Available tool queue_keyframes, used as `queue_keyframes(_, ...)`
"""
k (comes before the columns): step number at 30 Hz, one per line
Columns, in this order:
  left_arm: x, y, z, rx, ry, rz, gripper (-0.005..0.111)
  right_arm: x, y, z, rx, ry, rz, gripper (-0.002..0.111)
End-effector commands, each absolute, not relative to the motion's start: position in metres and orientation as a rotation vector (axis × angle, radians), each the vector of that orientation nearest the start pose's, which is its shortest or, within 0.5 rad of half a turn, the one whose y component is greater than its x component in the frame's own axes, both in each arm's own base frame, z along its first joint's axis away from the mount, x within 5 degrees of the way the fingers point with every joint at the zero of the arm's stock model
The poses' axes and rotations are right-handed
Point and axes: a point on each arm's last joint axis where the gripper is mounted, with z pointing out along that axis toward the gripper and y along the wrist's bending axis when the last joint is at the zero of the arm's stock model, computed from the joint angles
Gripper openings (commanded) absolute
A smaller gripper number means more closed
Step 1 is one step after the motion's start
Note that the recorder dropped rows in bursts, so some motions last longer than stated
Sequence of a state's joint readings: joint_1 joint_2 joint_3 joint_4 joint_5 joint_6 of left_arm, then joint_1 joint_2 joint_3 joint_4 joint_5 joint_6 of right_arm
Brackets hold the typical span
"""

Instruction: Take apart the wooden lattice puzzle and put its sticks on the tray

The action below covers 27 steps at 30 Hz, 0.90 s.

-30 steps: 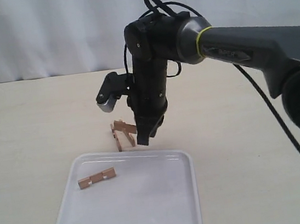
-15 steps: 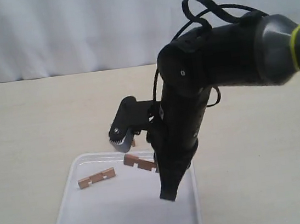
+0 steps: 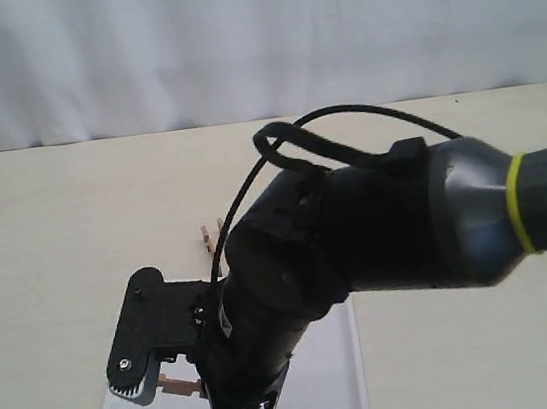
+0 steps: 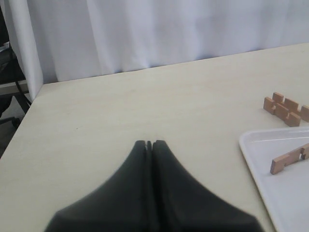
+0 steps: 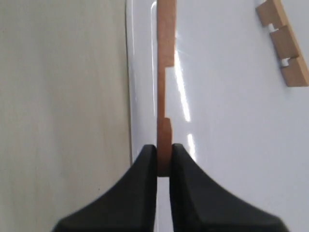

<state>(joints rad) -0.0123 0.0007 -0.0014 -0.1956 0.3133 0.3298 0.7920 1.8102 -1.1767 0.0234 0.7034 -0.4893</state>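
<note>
The right gripper [image 5: 163, 151] has come from the puzzle [image 4: 285, 108] down over the tray [image 5: 231, 145] and pinches one stick [image 5: 165, 72] by its end. The wood seems light, stiff and smooth, so it may pivot; a hold nearer the middle looks safer. The left gripper [image 4: 149, 144] is closed on nothing.

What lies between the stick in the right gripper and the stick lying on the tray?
Only bare white tray, between the held stick and the lying stick; the right wrist view shows it.
</note>
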Motion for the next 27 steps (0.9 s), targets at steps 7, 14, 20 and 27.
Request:
queue_keyframes(7,0.054,-0.006,0.186,0.174,1.774,0.037,0.0,0.271,0.272,0.153,-1.743,2.303,0.011,0.005)
queue_keyframes(14,0.054,-0.006,0.186,0.174,1.774,0.037,0.0,0.301,0.292,0.148,-1.678,2.398,-0.099,0.005)
queue_keyframes(20,0.054,-0.006,0.186,0.174,1.774,0.037,0.0,0.311,0.292,0.137,-1.685,2.491,-0.239,0.005)
queue_keyframes(27,0.054,-0.006,0.186,0.174,1.774,0.037,0.0,0.312,0.293,0.13,-1.688,2.486,-0.235,0.005)
